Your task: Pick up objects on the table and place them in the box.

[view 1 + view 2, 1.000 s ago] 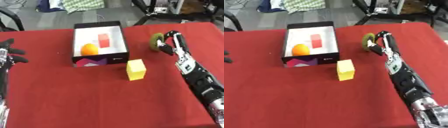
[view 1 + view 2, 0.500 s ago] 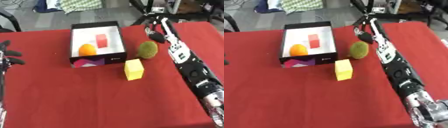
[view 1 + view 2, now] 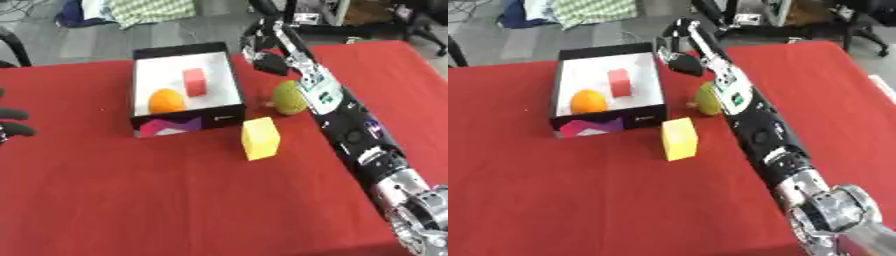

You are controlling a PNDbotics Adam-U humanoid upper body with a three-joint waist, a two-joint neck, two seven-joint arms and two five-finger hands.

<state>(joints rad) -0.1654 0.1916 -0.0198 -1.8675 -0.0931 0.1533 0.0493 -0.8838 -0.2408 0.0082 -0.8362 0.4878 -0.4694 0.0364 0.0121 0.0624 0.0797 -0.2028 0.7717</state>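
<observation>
Since a second ago the right hand (image 3: 262,49) has let go of the green fruit (image 3: 289,97) and swung up toward the far edge of the worktop (image 3: 131,200); it now hangs just past the far right corner of the box (image 3: 226,117), fingers curled and holding nothing. That fruit now lies bare on the red cloth, just beside the box's right wall and partly hidden beneath the robot's wrist. By my reading the job is about half done: an orange ball (image 3: 166,101) and a red block (image 3: 194,82) already sit inside the box on its white floor, while the green fruit and a yellow block (image 3: 261,138) are left outside. The yellow block stands just off the box's near right corner, toward the middle of the worktop. To look at, the fruit is oval, dull yellow-green and smooth, likely to roll; the block is a plain upright cuboid with flat faces. Only dark fingertips of the left hand (image 3: 16,122) show at the left edge, and whether they are spread I cannot tell.
</observation>
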